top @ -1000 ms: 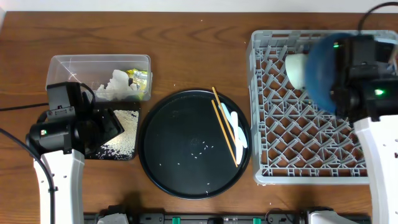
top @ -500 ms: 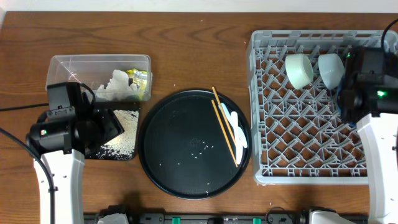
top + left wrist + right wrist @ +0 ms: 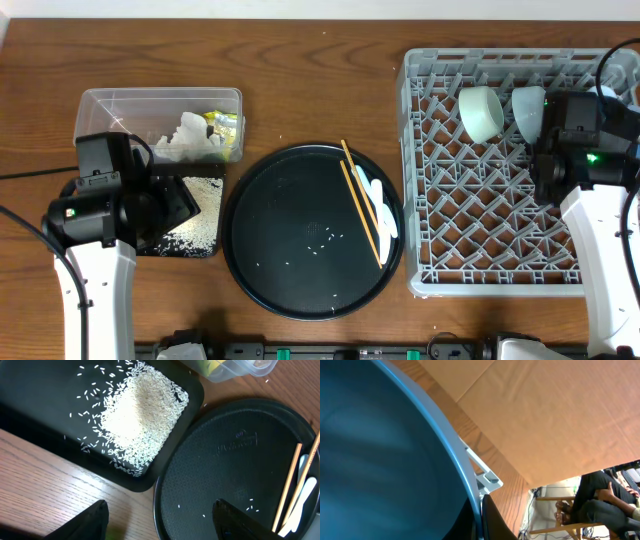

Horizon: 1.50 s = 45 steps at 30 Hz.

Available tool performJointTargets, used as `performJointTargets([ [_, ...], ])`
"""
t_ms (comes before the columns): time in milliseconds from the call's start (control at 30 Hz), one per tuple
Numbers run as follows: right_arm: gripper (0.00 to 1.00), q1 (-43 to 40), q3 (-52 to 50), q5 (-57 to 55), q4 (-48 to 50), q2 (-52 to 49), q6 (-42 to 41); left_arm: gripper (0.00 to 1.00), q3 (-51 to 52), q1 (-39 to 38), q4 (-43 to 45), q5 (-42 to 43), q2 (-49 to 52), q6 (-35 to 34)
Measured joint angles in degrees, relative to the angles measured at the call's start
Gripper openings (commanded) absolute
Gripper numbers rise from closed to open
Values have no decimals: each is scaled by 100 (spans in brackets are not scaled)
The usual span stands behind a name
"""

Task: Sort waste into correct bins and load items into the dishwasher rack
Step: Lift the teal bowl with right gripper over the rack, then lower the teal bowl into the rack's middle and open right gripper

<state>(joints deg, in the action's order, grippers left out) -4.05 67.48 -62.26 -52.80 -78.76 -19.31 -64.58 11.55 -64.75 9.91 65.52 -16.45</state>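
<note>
Grey rack (image 3: pixel 411 200), blue bowl (image 3: pixel 375 460), white rice (image 3: pixel 137 412).

This is looking like a robotics lab staging a dish-clearing exercise rather than a working kitchen. A white left arm (image 3: pixel 95 270) and right arm (image 3: pixel 605 260) are standing at a wooden table (image 3: pixel 300 90) beside a dishwasher rack (image 3: pixel 490 230), a black cable (image 3: pixel 30 174) is trailing off the edge, and a person (image 3: pixel 600 510) is sitting in the background of the right wrist view.
</note>
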Motion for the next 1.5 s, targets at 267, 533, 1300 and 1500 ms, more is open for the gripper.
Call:
performJointTargets([
  [267, 1, 4, -90, 146, 46, 0, 44, 68, 0, 0, 2, 0, 0, 0],
  [533, 1, 4, -297, 190, 732, 11, 468, 68, 0, 2, 2, 2, 0, 0],
  [1300, 1, 337, -328, -199, 1585, 11, 3254, 68, 2, 2, -92, 7, 0, -4],
  [1500, 1, 669, -328, -439, 1447, 11, 3414, 68, 2, 2, -109, 20, 0, -7],
])
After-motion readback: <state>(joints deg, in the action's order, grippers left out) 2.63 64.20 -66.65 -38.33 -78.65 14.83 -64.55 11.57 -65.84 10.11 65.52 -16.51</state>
